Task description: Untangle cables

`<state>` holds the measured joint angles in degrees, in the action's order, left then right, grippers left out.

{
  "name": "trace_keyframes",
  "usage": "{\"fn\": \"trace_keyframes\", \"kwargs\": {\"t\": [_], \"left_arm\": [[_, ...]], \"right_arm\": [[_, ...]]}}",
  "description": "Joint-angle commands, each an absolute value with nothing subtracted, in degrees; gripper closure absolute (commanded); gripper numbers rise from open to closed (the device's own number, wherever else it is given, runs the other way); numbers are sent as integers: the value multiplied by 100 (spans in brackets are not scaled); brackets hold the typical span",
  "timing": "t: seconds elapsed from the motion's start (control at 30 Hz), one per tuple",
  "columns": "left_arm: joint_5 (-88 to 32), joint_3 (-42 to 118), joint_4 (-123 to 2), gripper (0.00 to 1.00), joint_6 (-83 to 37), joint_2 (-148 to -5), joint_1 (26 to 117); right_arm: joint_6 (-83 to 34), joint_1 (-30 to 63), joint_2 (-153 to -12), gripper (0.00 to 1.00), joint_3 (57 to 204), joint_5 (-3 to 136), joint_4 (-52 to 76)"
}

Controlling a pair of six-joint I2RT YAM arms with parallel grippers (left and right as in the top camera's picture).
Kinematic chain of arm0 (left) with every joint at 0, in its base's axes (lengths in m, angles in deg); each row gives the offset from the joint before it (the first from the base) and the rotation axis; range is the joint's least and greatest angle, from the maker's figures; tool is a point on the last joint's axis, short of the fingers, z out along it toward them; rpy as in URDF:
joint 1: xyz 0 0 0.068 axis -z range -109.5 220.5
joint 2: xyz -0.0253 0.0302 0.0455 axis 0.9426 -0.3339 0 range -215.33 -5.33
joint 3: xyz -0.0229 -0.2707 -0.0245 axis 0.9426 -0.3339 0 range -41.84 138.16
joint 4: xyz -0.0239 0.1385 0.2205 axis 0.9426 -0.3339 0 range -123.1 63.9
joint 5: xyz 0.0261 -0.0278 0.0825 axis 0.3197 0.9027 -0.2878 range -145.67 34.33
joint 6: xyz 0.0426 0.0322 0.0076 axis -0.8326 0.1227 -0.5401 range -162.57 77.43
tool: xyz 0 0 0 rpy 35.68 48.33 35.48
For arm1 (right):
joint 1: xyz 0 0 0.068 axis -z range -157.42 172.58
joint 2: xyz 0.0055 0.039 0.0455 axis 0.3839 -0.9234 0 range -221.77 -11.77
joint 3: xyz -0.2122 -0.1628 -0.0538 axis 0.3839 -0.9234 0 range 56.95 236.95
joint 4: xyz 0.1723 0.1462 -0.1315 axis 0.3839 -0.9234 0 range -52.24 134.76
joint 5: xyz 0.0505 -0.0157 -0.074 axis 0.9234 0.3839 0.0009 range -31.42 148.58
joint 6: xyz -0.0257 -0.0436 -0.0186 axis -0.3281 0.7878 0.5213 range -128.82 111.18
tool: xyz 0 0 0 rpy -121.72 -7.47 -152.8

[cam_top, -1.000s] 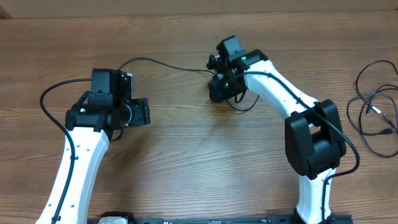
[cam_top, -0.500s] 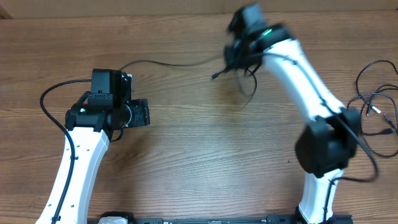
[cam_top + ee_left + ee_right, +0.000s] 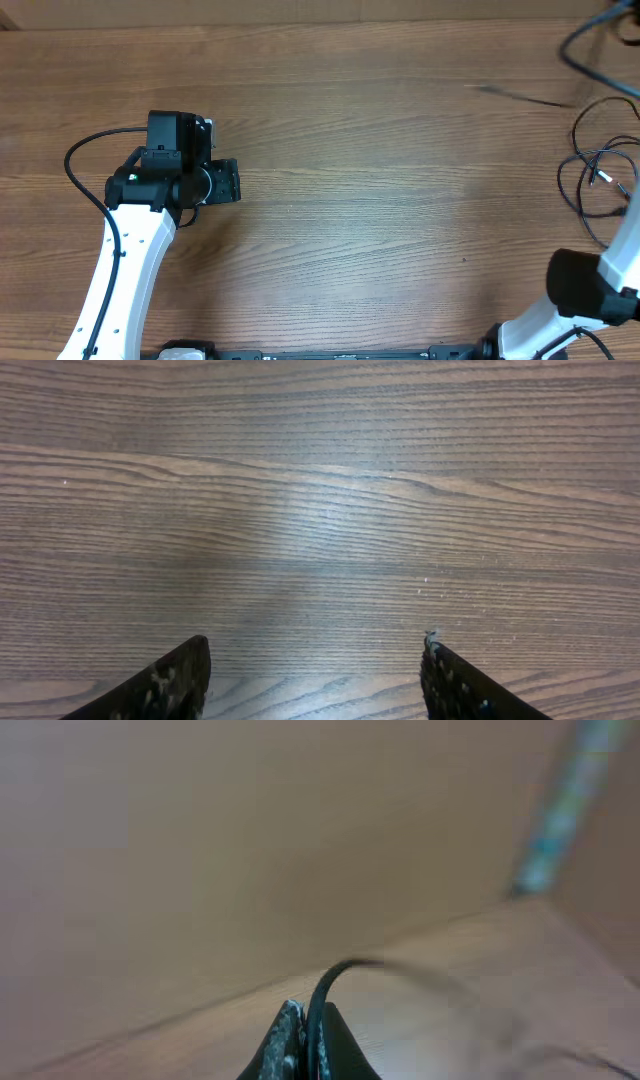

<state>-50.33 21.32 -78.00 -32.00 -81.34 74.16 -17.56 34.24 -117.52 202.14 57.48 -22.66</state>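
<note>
A brown wood-grain table (image 3: 350,200) filled the overhead view, with the white-and-black left arm (image 3: 125,260) reaching in from the lower left. Only the lower links of the white-and-black right arm (image 3: 615,275) showed at the lower right corner. The left gripper (image 3: 315,690) hung well above bare wood, its two black fingers spread wide with nothing between them, well apart from every cord. The right gripper (image 3: 308,1042), outside the overhead frame, faced a blurred tan background. Its fingers were pinched tight on one thin black cable (image 3: 335,970), which rose from between the tips and arched away to the right. From above, a blurred dark loop of cord (image 3: 590,35) crossed the top right corner; whether it was the same cable could not be told. A loose tangle of thin black cables (image 3: 600,170) lay on the table at its right edge, just above the right arm, with a small pale-tipped plug end (image 3: 597,179) among the loops.
</note>
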Motion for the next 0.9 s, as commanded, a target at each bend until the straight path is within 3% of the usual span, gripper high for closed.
{"fn": "trace_keyframes", "kwargs": {"t": [0.0,0.2,0.47,0.8,0.83,0.87], "left_arm": [[-5008,2228,-7796,33,-3180,-8064,7392],[-4982,2228,-7793,34,-3180,-8064,7392],[-4963,2228,-7837,34,-3180,-8064,7392],[-4965,2228,-7850,35,-3182,-8064,7389],[-4965,2228,-7846,34,-3182,-8064,7389],[-4965,2228,-7835,34,-3182,-8064,7389]], "right_arm": [[-1850,3887,-11938,96,20037,5610,-2517],[-1847,4405,-11957,96,19010,5608,-2841],[-1847,4580,-11957,96,17255,5606,-2336],[-2413,4713,-11957,96,17086,4629,-2273],[-2625,4764,-11957,96,17086,4480,-2338],[-2743,4809,-11957,83,17086,4425,-2391]]}}
